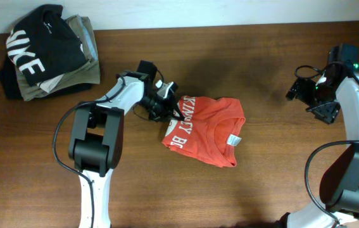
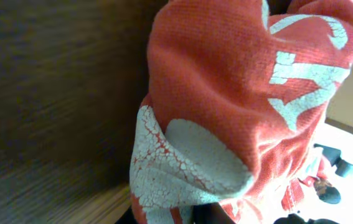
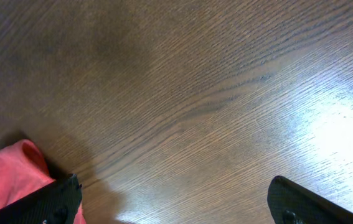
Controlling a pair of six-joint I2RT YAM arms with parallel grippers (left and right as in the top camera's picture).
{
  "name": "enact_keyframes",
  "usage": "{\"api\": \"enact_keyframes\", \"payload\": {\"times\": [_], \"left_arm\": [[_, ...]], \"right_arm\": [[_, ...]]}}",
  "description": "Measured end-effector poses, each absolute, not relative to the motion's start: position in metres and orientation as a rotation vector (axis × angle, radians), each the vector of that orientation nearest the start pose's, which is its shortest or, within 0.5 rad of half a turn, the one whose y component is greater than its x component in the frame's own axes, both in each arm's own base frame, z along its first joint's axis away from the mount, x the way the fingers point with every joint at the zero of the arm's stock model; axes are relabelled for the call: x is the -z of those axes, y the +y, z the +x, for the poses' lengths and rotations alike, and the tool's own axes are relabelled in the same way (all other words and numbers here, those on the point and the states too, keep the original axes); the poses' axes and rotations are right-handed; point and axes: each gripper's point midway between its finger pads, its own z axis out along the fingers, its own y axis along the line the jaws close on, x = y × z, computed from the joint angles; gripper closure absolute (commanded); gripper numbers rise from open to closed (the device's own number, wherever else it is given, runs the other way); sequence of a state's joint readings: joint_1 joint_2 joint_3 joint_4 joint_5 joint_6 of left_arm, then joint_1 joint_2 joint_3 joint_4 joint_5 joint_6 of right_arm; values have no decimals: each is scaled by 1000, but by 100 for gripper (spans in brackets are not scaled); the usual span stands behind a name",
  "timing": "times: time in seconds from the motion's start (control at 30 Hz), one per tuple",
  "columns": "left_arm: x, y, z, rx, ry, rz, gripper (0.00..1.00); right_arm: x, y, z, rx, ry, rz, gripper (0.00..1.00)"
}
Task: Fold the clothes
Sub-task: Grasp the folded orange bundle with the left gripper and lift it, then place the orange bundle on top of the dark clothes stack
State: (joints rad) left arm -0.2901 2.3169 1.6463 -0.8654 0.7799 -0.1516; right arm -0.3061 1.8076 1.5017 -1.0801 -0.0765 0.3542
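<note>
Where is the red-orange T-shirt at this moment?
In the overhead view the red-orange T-shirt lies partly folded near the middle of the table, its left edge at the left gripper, apart from the clothes pile in the far left corner.

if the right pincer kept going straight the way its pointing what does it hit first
Most likely the bare wooden table: the open right pincer aims down at plain wood. The red-orange T-shirt sits at the lower-left edge of its wrist view, off that line, though depth is unclear.
</note>
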Motion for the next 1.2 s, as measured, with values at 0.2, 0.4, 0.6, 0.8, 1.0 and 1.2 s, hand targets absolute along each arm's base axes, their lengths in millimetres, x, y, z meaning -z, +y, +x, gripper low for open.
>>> {"api": "enact_keyframes", "payload": {"times": [0.2,0.4,0.6,0.8,1.0,1.2], "left_arm": [[-5,-263,378,1212,3003,332,100],[-22,-183,481,767,2824,242,100],[-53,-114,568,321,2560,309,99],[-123,-57,623,-21,2370,176,100],[-181,14,645,-163,2241,-14,99],[-206,89,640,-167,2190,-321,99]], "right_arm": [[-112,-102,365,-120,2800,949,1],[-112,-102,365,-120,2800,949,1],[-112,-102,365,-120,2800,949,1],[-112,-102,365,-120,2799,948,1],[-112,-102,365,-120,2800,949,1],[-112,-102,365,-120,2800,949,1]]}}
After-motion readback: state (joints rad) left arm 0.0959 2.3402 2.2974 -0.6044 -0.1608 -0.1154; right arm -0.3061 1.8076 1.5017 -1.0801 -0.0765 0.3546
